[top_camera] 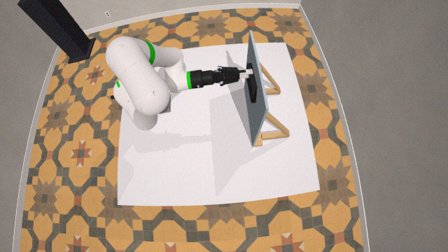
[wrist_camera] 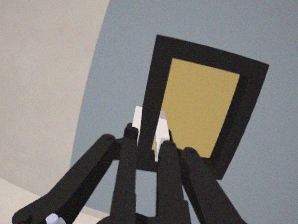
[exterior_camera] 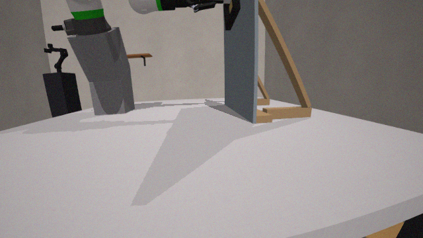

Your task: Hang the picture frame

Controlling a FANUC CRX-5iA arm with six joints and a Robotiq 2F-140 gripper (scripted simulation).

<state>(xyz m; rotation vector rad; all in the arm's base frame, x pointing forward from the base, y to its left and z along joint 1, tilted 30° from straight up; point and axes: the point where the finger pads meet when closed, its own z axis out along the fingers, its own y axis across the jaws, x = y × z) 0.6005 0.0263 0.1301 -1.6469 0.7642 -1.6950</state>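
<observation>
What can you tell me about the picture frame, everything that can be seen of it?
The frame is a rectangle with a broad black border around a flat mustard-yellow middle. It lies against the grey-blue board, high up on the face turned to the arm, and in the wrist view it looks tilted. The gripper is shut on its left border, with the fingers on either side of that edge. The screw is not visible, so its seating cannot be judged.

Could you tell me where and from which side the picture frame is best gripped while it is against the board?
Probably the black border of the picture frame, at the edge nearest the arm, coming straight at the grey board from the front. The frame lies flat against the upright board, so only its thin rim offers two opposing faces. The end effector is shut there already.
</observation>
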